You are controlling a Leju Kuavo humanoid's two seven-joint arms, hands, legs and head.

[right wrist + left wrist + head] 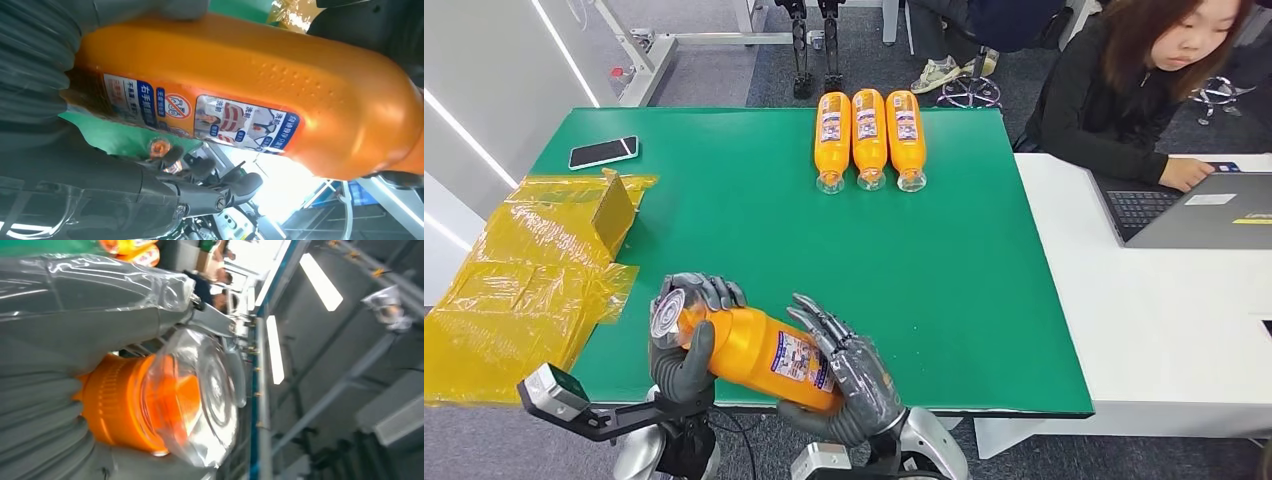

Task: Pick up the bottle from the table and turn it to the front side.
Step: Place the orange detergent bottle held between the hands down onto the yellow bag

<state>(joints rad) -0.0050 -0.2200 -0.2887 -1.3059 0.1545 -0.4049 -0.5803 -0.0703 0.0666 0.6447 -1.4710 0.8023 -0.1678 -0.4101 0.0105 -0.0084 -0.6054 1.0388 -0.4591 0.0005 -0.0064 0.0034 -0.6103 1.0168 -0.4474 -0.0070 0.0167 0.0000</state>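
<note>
An orange bottle (759, 352) with a clear cap and a printed label is held lying sideways above the near edge of the green table (754, 230). My left hand (686, 340) grips its cap end; the clear cap (200, 395) and orange neck fill the left wrist view. My right hand (856, 375) is open around the bottle's base end, fingers spread. The right wrist view shows the bottle (260, 95) close up with its label facing the camera.
Three more orange bottles (868, 138) lie side by side at the table's far middle. A phone (603, 152) lies at the far left, yellow plastic wrap (519, 280) at the left edge. A person (1144, 80) works at a laptop (1204, 210) on the white table to the right.
</note>
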